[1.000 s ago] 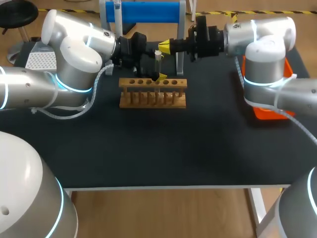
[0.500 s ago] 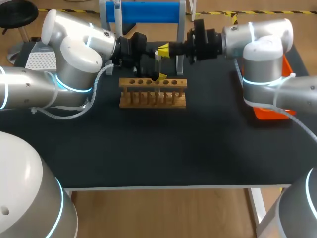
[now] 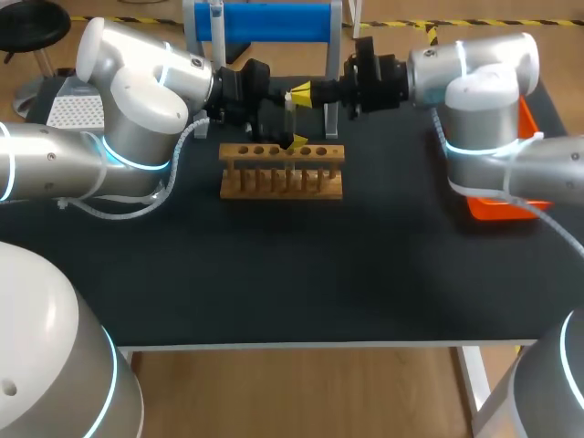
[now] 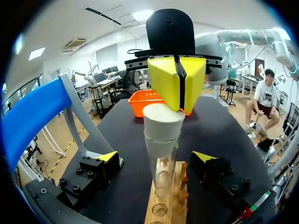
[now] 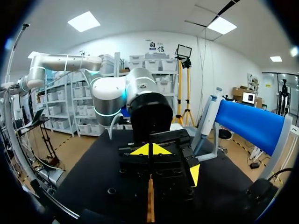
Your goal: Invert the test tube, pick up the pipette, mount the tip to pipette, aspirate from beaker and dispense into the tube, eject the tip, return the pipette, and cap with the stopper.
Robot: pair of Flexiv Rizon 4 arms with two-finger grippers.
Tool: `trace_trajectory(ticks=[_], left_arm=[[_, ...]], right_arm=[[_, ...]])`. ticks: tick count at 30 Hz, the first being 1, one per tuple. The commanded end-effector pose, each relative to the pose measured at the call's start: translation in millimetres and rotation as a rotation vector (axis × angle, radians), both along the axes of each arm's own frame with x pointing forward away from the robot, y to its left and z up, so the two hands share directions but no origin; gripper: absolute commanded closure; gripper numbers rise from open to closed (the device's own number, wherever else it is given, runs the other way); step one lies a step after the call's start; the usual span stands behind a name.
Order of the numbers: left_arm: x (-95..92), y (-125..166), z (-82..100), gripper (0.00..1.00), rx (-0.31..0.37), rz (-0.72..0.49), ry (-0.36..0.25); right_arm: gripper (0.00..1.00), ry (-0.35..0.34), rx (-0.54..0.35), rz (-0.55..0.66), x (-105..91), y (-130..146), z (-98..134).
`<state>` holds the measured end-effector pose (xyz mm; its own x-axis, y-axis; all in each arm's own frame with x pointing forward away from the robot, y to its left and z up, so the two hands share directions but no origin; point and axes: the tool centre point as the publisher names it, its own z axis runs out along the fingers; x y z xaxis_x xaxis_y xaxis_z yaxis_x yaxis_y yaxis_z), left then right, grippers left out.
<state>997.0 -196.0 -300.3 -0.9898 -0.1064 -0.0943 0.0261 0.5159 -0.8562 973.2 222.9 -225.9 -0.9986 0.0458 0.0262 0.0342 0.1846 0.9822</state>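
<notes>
Test tube [image 4: 161, 170] is being shown only in part: its lower end is being lost against the wooden rack [image 4: 164, 211], and in the right wrist view it is being covered wholly by the right gripper [image 5: 150, 150]. Both arms are being held level over the table's [image 3: 274, 274] far side, facing each other. The stopper [image 4: 163, 122] is sitting in the tube's mouth, with the right gripper's clenched tips at its top, while the left gripper [image 4: 156, 157] is being held spread, the tube standing untouched between its fingers.
</notes>
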Motion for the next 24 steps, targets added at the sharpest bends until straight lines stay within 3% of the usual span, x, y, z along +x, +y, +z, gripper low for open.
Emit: trace_trajectory(ticks=[1,10,11,13,18,24], left_arm=[[0.4,-0.3,-0.7,0.00,-0.001,0.000,0.000],[0.4,-0.3,-0.7,0.00,-0.001,0.000,0.000],[0.4,-0.3,-0.7,0.00,-0.001,0.000,0.000],[0.4,-0.3,-0.7,0.00,-0.001,0.000,0.000],[0.4,-0.3,-0.7,0.00,-0.001,0.000,0.000],[0.4,-0.3,-0.7,0.00,-0.001,0.000,0.000]], right_arm=[[1.00,-0.009,0.028,0.001,0.9,2.0,4.0],[1.00,-0.052,0.098,0.000,-1.1,-1.3,34.0],[0.90,-0.057,0.096,-0.007,-1.4,-3.6,36.1],[0.00,-0.071,0.084,-0.017,-2.1,-10.2,39.2],[0.00,-0.122,0.002,-0.059,-5.7,-31.8,38.9],[0.00,-0.113,-0.078,-0.142,-13.6,-71.4,24.2]])
